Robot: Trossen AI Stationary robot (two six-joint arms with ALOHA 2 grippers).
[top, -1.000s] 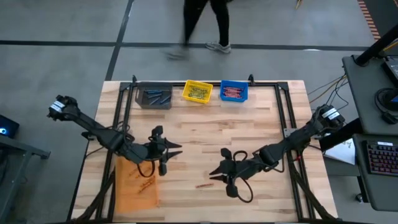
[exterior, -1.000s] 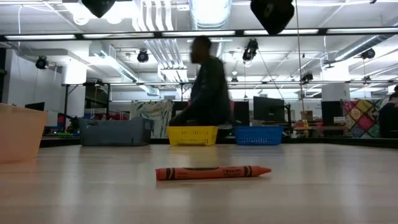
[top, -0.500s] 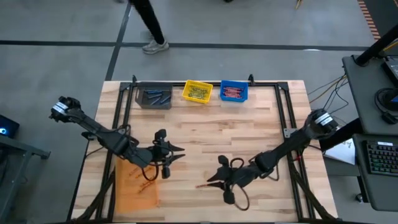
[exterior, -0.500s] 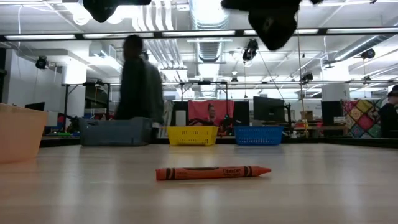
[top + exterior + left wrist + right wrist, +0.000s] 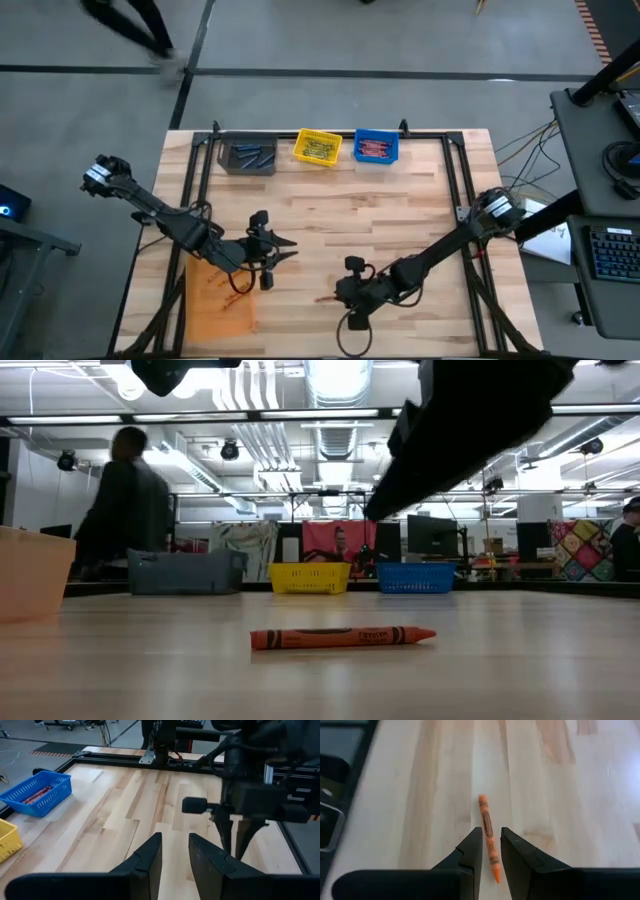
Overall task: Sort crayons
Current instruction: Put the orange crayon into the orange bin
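One orange crayon (image 5: 328, 298) lies flat on the wooden table near its front, and shows lengthwise in the low view (image 5: 342, 637). My right gripper (image 5: 339, 292) hovers above it, open by a narrow gap. In the right wrist view the crayon (image 5: 487, 827) runs through the gap between the fingers of my right gripper (image 5: 490, 837), below them and untouched. My left gripper (image 5: 286, 250) is open and empty above the table, left of centre, beside the orange bin (image 5: 203, 318); it also shows in its wrist view (image 5: 175, 845).
A grey bin (image 5: 250, 157), a yellow bin (image 5: 318, 147) and a blue bin (image 5: 376, 148) with crayons stand along the far edge. The orange bin at front left holds orange crayons. A black frame (image 5: 455, 180) runs round the table. A person (image 5: 125, 500) walks behind it.
My right gripper has gone toward the table's near edge and down, over the orange crayon, and its arm has dropped into the low view. My left gripper has shifted a little toward the near edge. The crayon has stayed still. The person has walked leftward behind the table.
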